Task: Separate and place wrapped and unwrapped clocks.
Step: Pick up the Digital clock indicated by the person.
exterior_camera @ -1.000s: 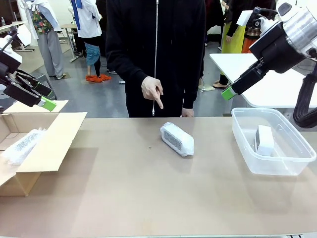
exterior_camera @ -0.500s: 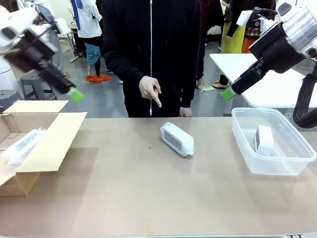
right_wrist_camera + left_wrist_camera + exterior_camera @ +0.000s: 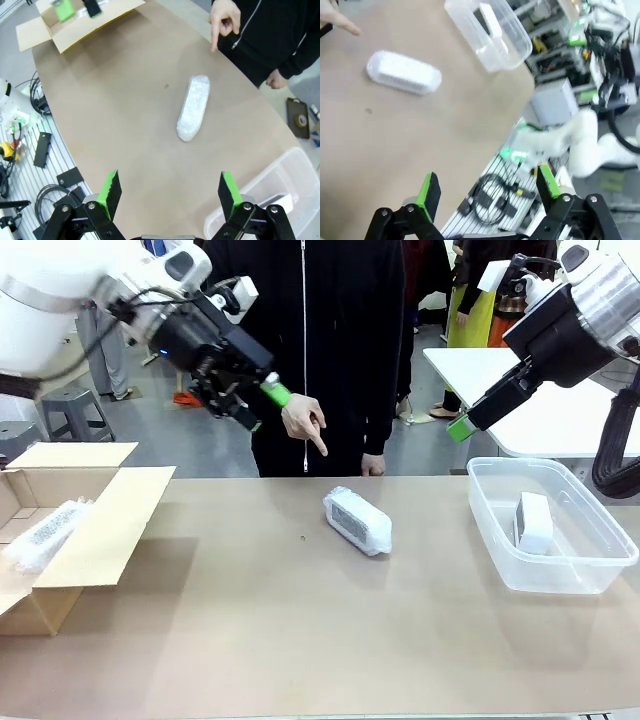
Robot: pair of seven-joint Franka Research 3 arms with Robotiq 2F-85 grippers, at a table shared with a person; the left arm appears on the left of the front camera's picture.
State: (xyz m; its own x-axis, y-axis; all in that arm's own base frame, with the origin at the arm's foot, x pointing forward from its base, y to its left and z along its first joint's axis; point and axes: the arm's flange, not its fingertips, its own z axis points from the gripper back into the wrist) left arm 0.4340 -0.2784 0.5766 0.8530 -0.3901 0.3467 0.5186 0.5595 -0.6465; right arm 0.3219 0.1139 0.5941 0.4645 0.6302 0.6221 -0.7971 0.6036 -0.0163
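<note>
A bubble-wrapped clock (image 3: 357, 521) lies mid-table, also seen in the left wrist view (image 3: 404, 79) and the right wrist view (image 3: 194, 107). A second wrapped clock (image 3: 44, 531) rests in the cardboard box (image 3: 98, 540) at the left. The bare white clock (image 3: 535, 522) stands in the clear plastic bin (image 3: 500, 565) at the right. My left gripper (image 3: 262, 408) hangs open in the air above the far table edge, left of the middle clock and beside the person's pointing hand (image 3: 307, 425). My right gripper (image 3: 462, 426) is open, high above the bin's left end. Both wrist views show empty, spread fingers (image 3: 429, 190) (image 3: 227, 192).
A person in black stands at the far side, one finger pointing down toward the middle clock. The box flaps (image 3: 75, 25) lie open toward the table's middle. The bin (image 3: 490, 35) sits close to the right edge. Bare tabletop surrounds the middle clock.
My left arm has swung from above the cardboard box rightward, up to the person's hand, still open. The right arm and the clocks have not moved.
</note>
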